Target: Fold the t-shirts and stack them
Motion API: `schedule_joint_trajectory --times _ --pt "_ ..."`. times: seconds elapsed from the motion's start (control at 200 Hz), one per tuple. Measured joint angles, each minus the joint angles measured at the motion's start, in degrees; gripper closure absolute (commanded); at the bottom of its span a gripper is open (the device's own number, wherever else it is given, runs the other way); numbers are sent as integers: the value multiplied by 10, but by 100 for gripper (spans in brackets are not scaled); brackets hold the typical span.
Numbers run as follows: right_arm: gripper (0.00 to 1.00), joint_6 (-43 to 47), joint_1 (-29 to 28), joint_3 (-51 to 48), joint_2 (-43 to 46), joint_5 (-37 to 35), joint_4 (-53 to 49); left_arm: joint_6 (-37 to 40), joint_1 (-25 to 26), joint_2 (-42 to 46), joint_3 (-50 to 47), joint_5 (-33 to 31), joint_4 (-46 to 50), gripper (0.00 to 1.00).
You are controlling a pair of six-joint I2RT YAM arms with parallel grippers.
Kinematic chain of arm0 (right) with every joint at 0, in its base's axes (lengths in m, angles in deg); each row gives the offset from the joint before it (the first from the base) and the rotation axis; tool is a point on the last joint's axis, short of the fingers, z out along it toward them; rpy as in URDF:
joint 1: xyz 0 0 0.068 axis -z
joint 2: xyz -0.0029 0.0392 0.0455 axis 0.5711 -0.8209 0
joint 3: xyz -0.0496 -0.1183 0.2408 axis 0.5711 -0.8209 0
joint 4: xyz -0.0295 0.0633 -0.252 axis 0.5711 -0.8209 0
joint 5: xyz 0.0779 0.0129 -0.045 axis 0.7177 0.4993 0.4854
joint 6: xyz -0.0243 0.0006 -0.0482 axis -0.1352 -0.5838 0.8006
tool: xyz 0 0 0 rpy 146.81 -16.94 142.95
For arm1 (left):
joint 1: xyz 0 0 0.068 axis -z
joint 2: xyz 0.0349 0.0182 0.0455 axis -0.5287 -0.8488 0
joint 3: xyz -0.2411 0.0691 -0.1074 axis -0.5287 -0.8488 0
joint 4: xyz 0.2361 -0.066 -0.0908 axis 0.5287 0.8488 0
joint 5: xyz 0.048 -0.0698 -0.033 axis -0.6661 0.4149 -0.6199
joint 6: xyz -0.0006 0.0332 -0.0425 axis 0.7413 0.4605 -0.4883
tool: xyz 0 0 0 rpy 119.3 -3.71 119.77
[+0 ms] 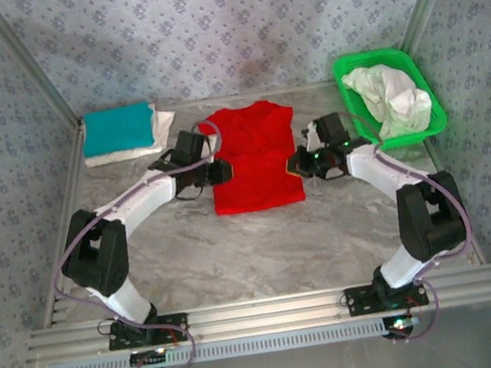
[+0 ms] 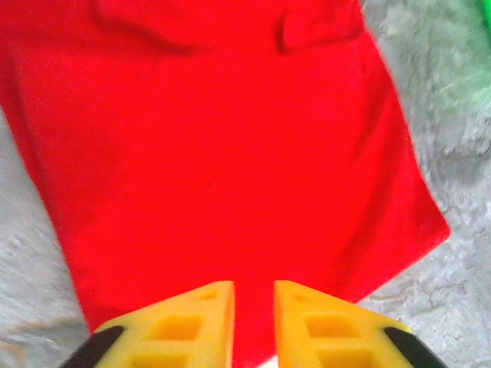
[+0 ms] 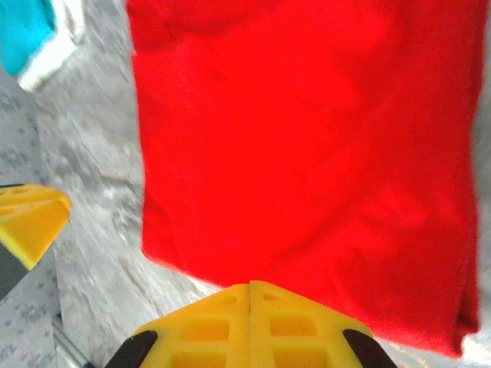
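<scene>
While both arms flank the red t-shirt (image 1: 253, 155), the right pincer (image 3: 250, 285) sits at its right edge, jaws pressed together; no cloth seen between them. Left pincer (image 2: 253, 285): jaws a narrow slit apart at the opposite edge; cannot tell whether fabric is nipped.

Shirt lies flat mid-tabletop (image 1: 263, 245), sleeves apparently folded inward. Teal t-shirt (image 1: 117, 129) folded on a white t-shirt (image 1: 153, 142), far left. More white t-shirts (image 1: 389, 100) heaped in the green basket (image 1: 383, 57), far right.

Risk: if only one side truly grips, a lift would drag the shirt askew and spoil the fold. A shallow pinch could slip off.
</scene>
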Motion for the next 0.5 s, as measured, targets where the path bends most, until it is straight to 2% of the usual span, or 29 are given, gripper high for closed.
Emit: schedule_joint_trajectory --times 0.26,0.5 --pt "100 -7 -25 -67 -52 10 68 -31 3 -30 -104 9 -73 95" --pt "100 -17 -21 -87 -99 8 124 -42 5 -57 -126 12 -129 98"
